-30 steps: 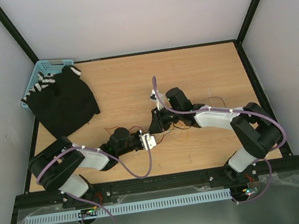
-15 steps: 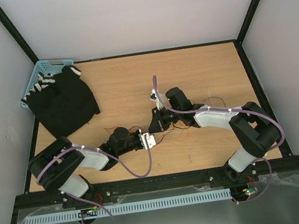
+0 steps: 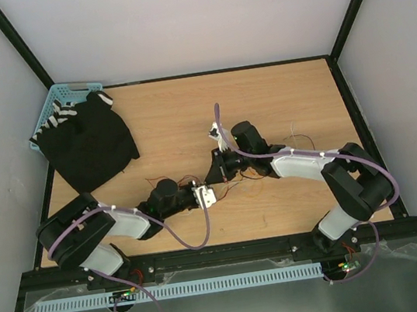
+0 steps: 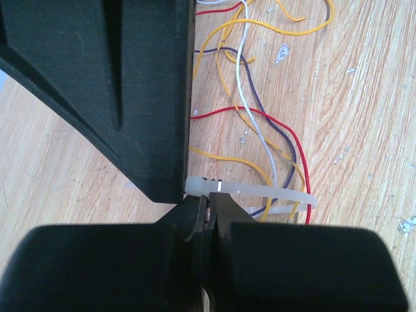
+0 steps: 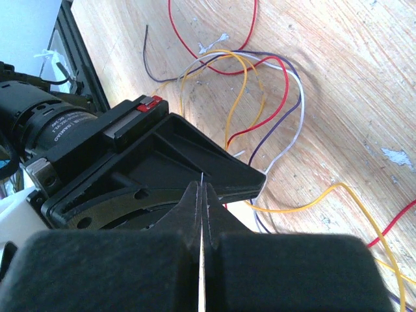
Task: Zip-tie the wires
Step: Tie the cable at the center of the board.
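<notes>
The wires (image 4: 263, 130) are thin red, yellow, purple and white strands curling over the wooden table, also seen as the wires (image 5: 260, 84) and faintly as the wires (image 3: 236, 185). The pale zip tie (image 4: 260, 190) loops around several of them. My left gripper (image 4: 207, 198) is shut on the zip tie at its head end. My right gripper (image 5: 201, 190) is shut on a thin pale strip of the zip tie (image 5: 202, 179), seen edge-on between its jaws. In the top view the left gripper (image 3: 203, 196) and right gripper (image 3: 216, 174) meet tip to tip at the table's middle.
A black cloth (image 3: 89, 146) lies at the back left, partly over a blue basket (image 3: 58, 96). A black frame bar (image 3: 230, 248) runs along the table's near edge. More thin strands (image 3: 304, 141) lie beside the right arm.
My right gripper has shut on the zip tie's strip. The left gripper, shut throughout, has stayed about where it was.
</notes>
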